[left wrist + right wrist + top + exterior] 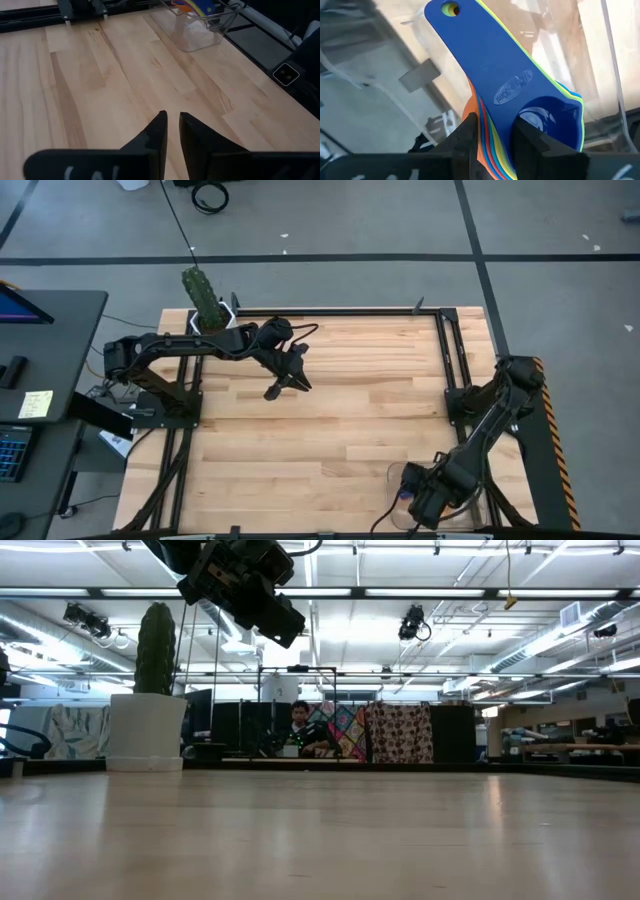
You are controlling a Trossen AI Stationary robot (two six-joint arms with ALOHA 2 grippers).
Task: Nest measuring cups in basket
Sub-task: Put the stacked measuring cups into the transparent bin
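Wood-plank table (330,430) inside a black frame, grey shop floor around it. Right gripper (495,131) sits at the table's near right corner, fingers closed down to a narrow gap that clamps the nested measuring cups (520,100): dark blue cup on top, handle with its hanging hole sticking away from the claw, yellow, green, light blue, red and orange edges stacked under it. Stack is above the clear basket (600,60), whose walls show around it; in the high view the basket (400,476) is mostly covered by the right arm. Left gripper (171,131) hovers over bare wood at the far left-centre, fingers almost together, holding nothing. White pot with cactus (205,305) stands at the far left edge.
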